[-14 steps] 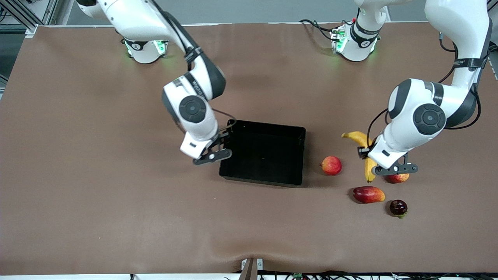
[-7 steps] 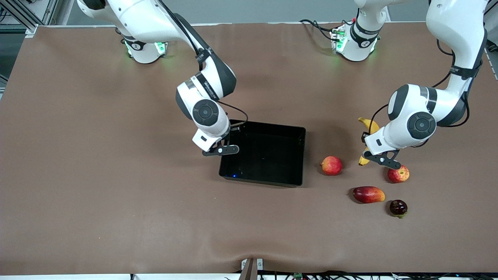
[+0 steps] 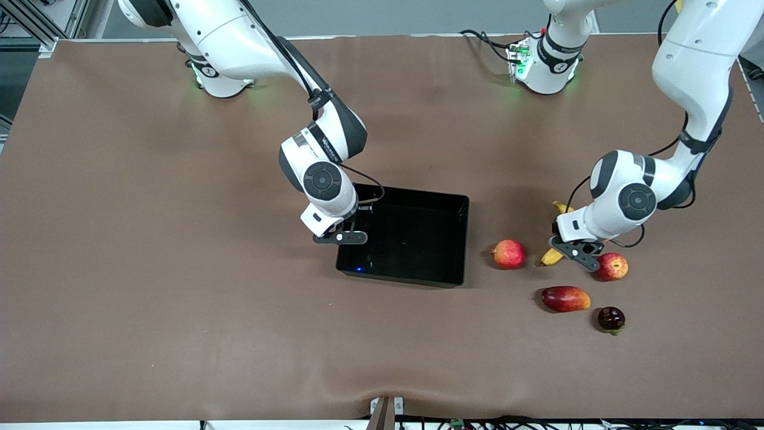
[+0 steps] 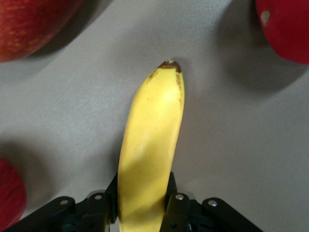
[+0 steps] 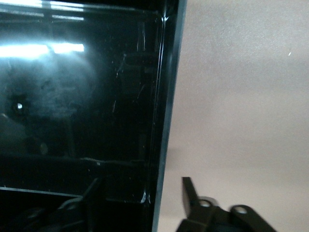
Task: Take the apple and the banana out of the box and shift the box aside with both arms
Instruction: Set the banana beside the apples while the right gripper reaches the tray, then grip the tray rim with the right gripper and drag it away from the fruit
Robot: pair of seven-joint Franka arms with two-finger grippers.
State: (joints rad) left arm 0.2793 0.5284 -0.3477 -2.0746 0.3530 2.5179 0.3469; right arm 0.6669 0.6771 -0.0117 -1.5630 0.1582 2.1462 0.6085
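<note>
The black tray (image 3: pixel 412 242) sits mid-table. My right gripper (image 3: pixel 340 237) is open and low at the tray's wall toward the right arm's end. In the right wrist view (image 5: pixel 140 193) one finger is inside that wall (image 5: pixel 164 121) and one finger (image 5: pixel 190 193) is outside it. My left gripper (image 3: pixel 574 254) is shut on the yellow banana (image 3: pixel 550 257). It holds the banana low over the table between the pinkish-red fruit (image 3: pixel 508 254) and the red apple (image 3: pixel 612 266). The left wrist view (image 4: pixel 145 193) shows the banana (image 4: pixel 152 130) pinched between the fingers, tip pointing away.
A dark-red mango (image 3: pixel 565 298) and a small dark round fruit (image 3: pixel 611 319) lie nearer the front camera than the apple. Red fruits show at the edges of the left wrist view. Brown table (image 3: pixel 149 269) spreads toward the right arm's end.
My right gripper has moved down and onto the tray's wall. My left gripper has come down with the banana, which now hangs low between the pinkish-red fruit and the apple.
</note>
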